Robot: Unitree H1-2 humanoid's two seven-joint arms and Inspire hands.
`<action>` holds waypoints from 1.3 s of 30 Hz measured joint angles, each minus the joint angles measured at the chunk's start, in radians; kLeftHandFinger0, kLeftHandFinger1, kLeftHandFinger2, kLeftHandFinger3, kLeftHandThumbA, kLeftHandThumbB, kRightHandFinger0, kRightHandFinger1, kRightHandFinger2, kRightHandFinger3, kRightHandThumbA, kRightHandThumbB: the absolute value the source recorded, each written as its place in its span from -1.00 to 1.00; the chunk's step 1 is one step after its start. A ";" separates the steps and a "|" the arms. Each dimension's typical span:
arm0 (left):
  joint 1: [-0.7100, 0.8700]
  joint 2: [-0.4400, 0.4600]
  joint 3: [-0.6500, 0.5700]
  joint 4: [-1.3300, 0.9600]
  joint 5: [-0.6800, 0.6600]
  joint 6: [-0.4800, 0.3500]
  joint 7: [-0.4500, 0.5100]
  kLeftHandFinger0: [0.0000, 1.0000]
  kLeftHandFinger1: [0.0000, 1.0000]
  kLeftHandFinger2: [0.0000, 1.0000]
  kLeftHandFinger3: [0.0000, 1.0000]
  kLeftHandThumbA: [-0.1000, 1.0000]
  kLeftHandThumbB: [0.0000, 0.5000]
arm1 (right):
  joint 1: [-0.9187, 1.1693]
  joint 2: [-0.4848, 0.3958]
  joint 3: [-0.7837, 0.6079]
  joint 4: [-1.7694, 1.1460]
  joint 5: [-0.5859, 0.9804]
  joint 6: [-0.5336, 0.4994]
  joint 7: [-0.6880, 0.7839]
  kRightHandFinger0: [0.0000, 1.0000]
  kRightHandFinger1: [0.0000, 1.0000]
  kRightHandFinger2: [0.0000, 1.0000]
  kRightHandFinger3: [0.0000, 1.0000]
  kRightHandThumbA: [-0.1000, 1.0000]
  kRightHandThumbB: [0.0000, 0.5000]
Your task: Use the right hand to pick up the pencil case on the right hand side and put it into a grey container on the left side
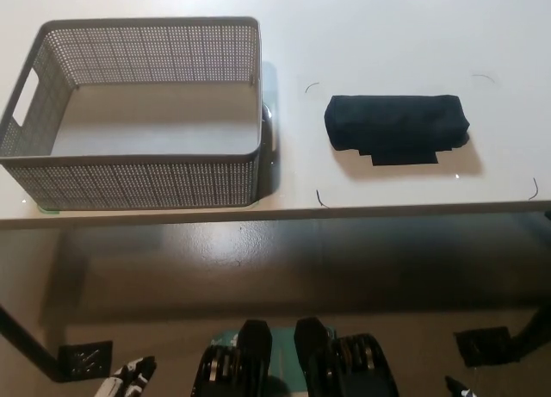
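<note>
- Pencil case point(396, 126): dark, soft-looking, lying flat on the right part of the white table point(379, 35), untouched, well apart from the basket.
- Thin curved marks drawn around it on the tabletop, roughly framing its spot.
- Grey container point(138, 113): perforated basket on the left, upright, open top, nothing visible inside.
- Right hand: just a sliver at the lower right edge, so no telling whether open or closed.
- Left hand point(129, 375): just a white sliver at the lower left edge, resting below the table; fingers open.
- Step in hand, judged: reach not yet begun.
- Risks: floppy fabric sagging or slipping from a shallow pinch; case catching the basket's near wall on the way across; nudging the basket along the smooth tabletop.
</note>
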 measured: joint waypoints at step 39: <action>-0.001 0.031 -0.048 -0.003 0.034 -0.067 0.110 1.00 1.00 1.00 0.89 1.00 1.00 | 0.119 -0.115 -0.232 -1.008 -0.172 0.030 -0.006 1.00 1.00 1.00 1.00 0.71 0.19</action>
